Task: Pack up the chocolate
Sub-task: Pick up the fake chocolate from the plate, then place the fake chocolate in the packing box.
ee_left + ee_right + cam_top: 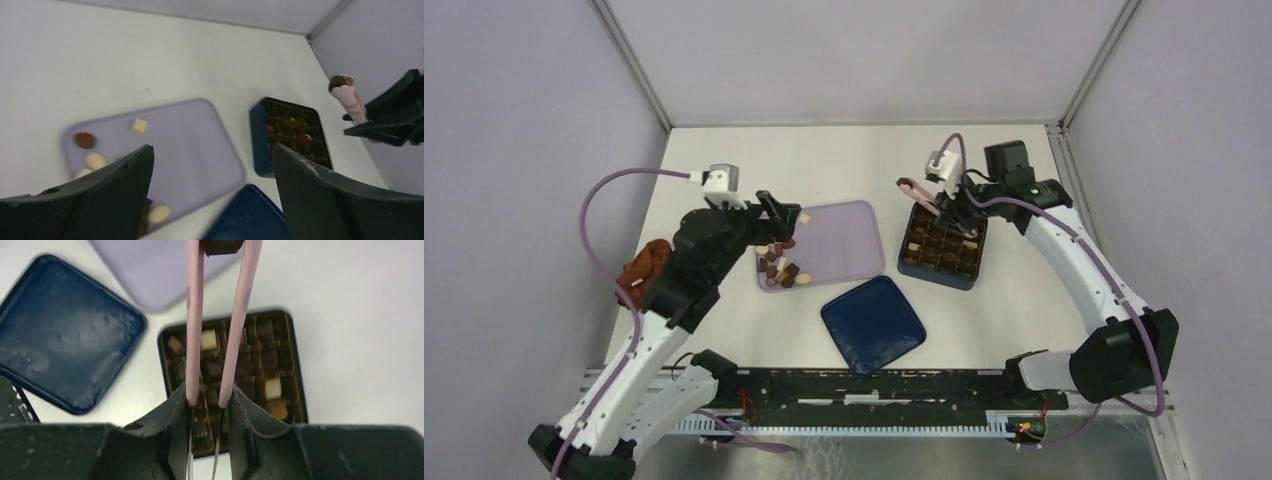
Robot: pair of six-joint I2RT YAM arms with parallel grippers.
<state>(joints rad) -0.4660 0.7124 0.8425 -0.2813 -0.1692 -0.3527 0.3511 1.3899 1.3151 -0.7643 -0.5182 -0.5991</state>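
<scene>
Loose chocolate pieces (pixel 781 267), dark, mid brown and cream, lie at the left end of a lilac tray (pixel 844 245). A dark blue compartment box (pixel 943 247) holds several more pieces (pixel 209 340). My right gripper (pixel 206 401) is shut on pink tongs (pixel 194 315), held above the box. The tong tips pinch one dark chocolate piece (pixel 221 246), which also shows in the left wrist view (pixel 338 82). My left gripper (pixel 212 160) is open and empty, hovering over the lilac tray (pixel 200 135) near the loose pieces (pixel 95 160).
The dark blue box lid (pixel 872 325) lies flat in front of the tray and box. A reddish-brown cloth (pixel 642 267) sits at the left table edge beside my left arm. Frame posts stand at both back corners.
</scene>
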